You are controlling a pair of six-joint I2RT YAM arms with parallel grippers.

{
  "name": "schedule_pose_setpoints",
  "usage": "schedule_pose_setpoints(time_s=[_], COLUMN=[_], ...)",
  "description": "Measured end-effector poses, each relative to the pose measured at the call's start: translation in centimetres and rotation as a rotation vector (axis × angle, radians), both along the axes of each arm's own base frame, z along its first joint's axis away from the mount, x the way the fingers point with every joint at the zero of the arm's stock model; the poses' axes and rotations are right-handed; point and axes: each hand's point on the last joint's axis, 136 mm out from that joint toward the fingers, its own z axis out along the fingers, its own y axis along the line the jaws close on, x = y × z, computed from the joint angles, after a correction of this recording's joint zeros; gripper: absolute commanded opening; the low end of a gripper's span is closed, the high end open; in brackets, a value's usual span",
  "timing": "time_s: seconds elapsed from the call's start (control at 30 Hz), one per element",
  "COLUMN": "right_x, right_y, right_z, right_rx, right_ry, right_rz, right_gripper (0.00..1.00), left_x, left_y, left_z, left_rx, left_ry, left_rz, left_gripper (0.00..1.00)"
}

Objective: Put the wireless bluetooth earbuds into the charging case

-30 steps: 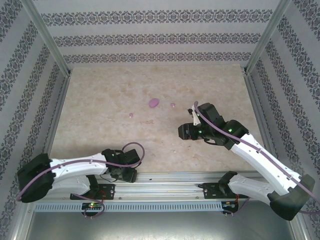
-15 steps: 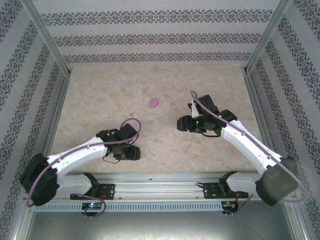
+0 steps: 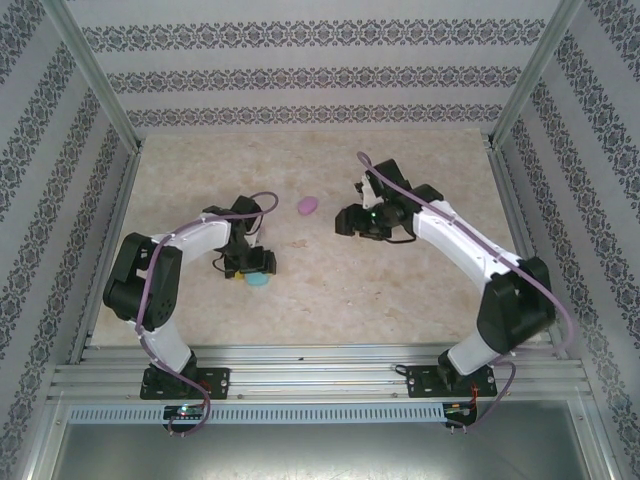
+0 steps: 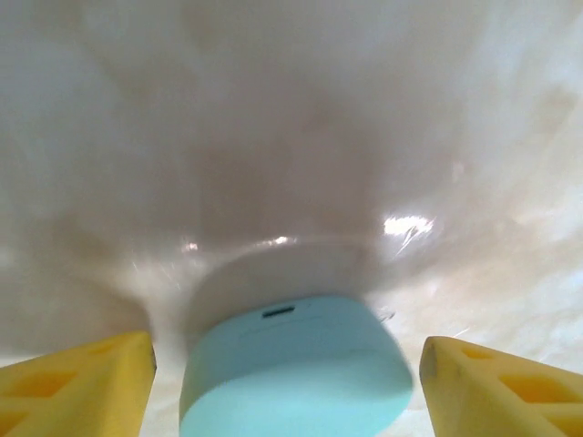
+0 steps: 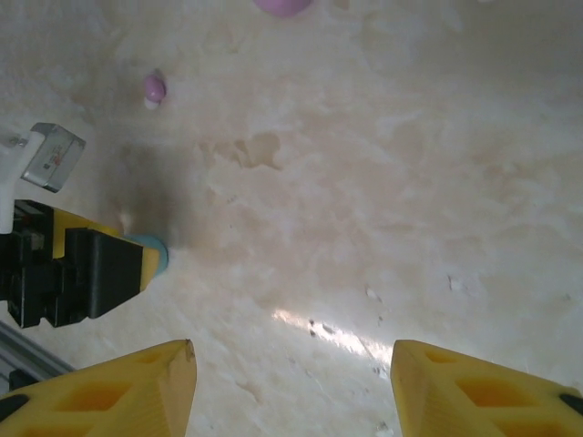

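A cyan oval charging case (image 4: pixel 291 369) lies on the table between the yellow fingers (image 4: pixel 82 382) of my left gripper (image 4: pixel 287 391). The jaws stand open, with a gap on each side of the case. From above, the case (image 3: pixel 259 280) pokes out beside the left gripper (image 3: pixel 250 273). A pink-purple case (image 3: pixel 307 205) rests farther back at the middle. My right gripper (image 3: pixel 342 222) hovers just right of it, open and empty (image 5: pixel 291 391). One tiny pink-purple earbud (image 5: pixel 154 86) lies on the table ahead of the right gripper, near the pink-purple case (image 5: pixel 282 5).
The marble-patterned tabletop (image 3: pixel 330 290) is framed by metal rails (image 3: pixel 320 355) at the near edge and patterned walls (image 3: pixel 320 75) on the other sides. The left gripper's black body (image 5: pixel 82 273) stands at the left of the right wrist view.
The left arm swung from the near edge out to mid-table with the cyan case, and its jaws widened off it. The right arm moved back and left toward the pink-purple case.
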Motion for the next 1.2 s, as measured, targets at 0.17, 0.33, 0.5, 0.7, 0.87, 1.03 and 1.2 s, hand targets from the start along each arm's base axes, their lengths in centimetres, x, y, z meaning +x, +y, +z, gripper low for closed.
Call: schedule_pose_setpoints(time_s=[0.17,0.33,0.5,0.7,0.87,1.03,1.2], right_x=[2.0,3.9,5.4,5.9,5.7,6.1,6.3], right_y=[0.9,0.0,-1.8,-3.7,-4.5,-4.4,-4.0], right_z=[-0.1,-0.4,-0.3,-1.0,-1.9,-1.8,-2.1], right_rx=[0.009,0.045,0.061,0.073,0.072,0.088,0.096], right_ry=[-0.001,0.011,0.014,0.026,0.050,0.044,0.063], right_rz=[-0.008,-0.075,-0.148,-0.220,-0.251,-0.257,-0.249], right_gripper=[0.60,0.60,0.60,0.60,0.60,0.60,0.60], left_x=[3.4,8.0,13.8,19.1,20.0,19.6,19.6], left_y=[-0.5,-2.7,-6.0,-8.9,-9.7,-10.5,-11.4], left_z=[3.0,7.2,9.3,6.5,3.5,1.9,0.6], left_rx=[-0.016,-0.089,-0.133,-0.122,-0.131,-0.129,-0.129], left_ry=[-0.117,-0.308,-0.464,-0.496,-0.465,-0.443,-0.429], left_rz=[-0.072,-0.195,-0.347,-0.470,-0.522,-0.563,-0.589], left_gripper=[0.78,0.79,0.80,0.81,0.81,0.81,0.77])
